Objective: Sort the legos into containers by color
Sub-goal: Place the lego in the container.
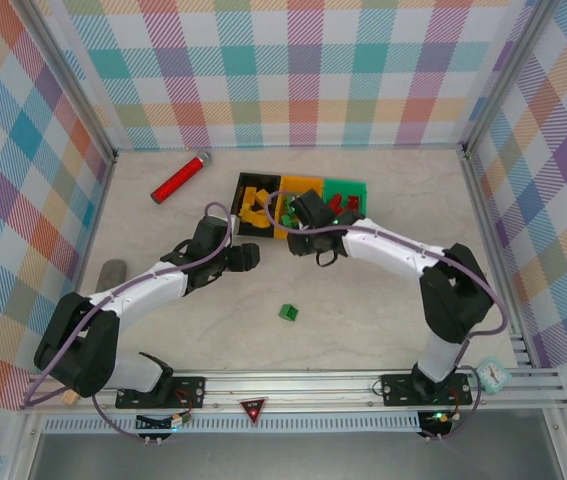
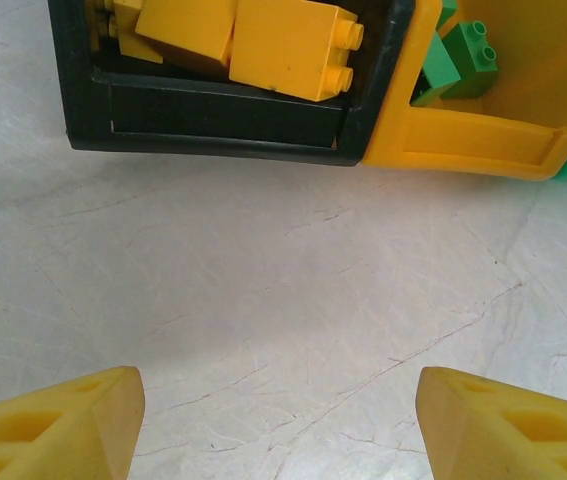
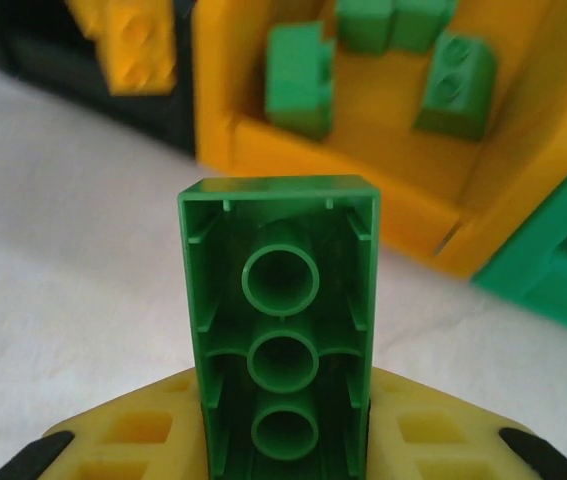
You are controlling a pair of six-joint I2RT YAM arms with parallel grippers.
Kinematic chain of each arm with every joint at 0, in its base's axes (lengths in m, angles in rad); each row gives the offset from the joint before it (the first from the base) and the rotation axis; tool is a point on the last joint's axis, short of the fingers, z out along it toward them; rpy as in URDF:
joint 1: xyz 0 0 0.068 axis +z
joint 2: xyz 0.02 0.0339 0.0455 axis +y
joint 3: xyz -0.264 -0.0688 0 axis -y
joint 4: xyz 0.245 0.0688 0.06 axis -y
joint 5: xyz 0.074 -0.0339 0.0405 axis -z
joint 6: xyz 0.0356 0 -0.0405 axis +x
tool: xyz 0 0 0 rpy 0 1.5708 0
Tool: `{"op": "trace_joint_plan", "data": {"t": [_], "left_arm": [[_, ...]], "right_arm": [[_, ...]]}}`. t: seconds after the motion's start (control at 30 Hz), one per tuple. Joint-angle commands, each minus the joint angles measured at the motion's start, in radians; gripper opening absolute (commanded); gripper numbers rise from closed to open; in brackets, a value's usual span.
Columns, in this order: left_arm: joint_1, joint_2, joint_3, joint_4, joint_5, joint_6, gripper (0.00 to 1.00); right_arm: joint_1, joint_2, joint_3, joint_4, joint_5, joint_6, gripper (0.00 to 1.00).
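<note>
Your left arm slants forward and to the right from its base. The left gripper (image 2: pixel 281 402) sits low over the table (image 2: pixel 283 280), aimed at the near wall of the black bin (image 2: pixel 223 120) and stopping just short of it. Its yellow fingers (image 2: pixel 58 425) stand well apart with only bare table between them.

Your right arm rises from its base, bends at the elbow on the right and sweeps its forearm left toward the bins. The right gripper (image 3: pixel 283 430) is clamped on a green brick (image 3: pixel 283 300). You see the brick end-up, with its hollow underside and three round tubes facing the wrist camera. It is just in front of the near wall of the orange bin (image 3: pixel 363 185).

The bins touch in a row:
- Black bin: yellow bricks (image 2: pixel 283 45).
- Orange bin: green bricks (image 3: pixel 303 90).
- Green bin (image 1: pixel 345 185): red pieces.

One loose brick (image 1: pixel 289 313), also green, lies on the table between the arms, well apart from the bins.

The brick's underside shows no lettering you can read. On the front rail, the mark on a red triangle (image 1: pixel 253 408) is too small to read.
</note>
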Motion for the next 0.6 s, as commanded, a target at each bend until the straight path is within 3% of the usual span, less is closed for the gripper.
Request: {"op": "trace_joint_plan", "data": {"t": [0.0, 0.23, 0.33, 0.57], "left_arm": [[0.010, 0.016, 0.013, 0.009, -0.003, 0.016, 0.72], [0.010, 0.053, 0.018, 0.024, 0.017, 0.013, 0.72], [0.011, 0.047, 0.016, 0.028, 0.028, 0.012, 0.72], [0.010, 0.034, 0.013, 0.024, 0.021, 0.013, 0.72]], "right_arm": [[-0.039, 0.055, 0.092, -0.010, -0.003, 0.000, 0.34], [-0.117, 0.219, 0.308, -0.073, -0.048, -0.080, 0.37], [-0.120, 0.248, 0.370, -0.117, -0.054, -0.095, 0.51], [-0.085, 0.157, 0.216, -0.031, -0.114, -0.088, 0.57]]}}
